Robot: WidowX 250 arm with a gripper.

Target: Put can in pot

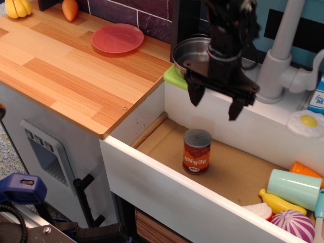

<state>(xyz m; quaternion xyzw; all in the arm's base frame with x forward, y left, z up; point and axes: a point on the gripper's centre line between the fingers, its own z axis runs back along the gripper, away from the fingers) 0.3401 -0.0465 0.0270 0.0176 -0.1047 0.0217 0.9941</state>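
So quick count first: one can (196,151), one pot (195,56), one red plate (117,38), one mint-green cup (294,189), one toy fried egg (306,123), one white faucet (277,55), and one end effector (215,102).

The end effector is black, pointing down, with its two fingers spread wide apart and nothing between them, so it's open and empty. It's hanging over the back edge of the sink basin (238,169).

The can stands upright on the brown floor of the basin, below the end effector and a little toward the camera, roughly under the gap between the fingers but closer to the finger on the picture's left. It isn't touching either finger; there's clear space above its grey top. The "BEANS" label faces the camera.

The pot is right behind the end effector, up on the ledge, sitting on a green mat (174,77), and the arm covers a good chunk of it.

The plate is off to the picture's left of the end effector on the wooden worktop (66,76), well apart. The cup lies on its side low to the picture's right, near some other toy food.
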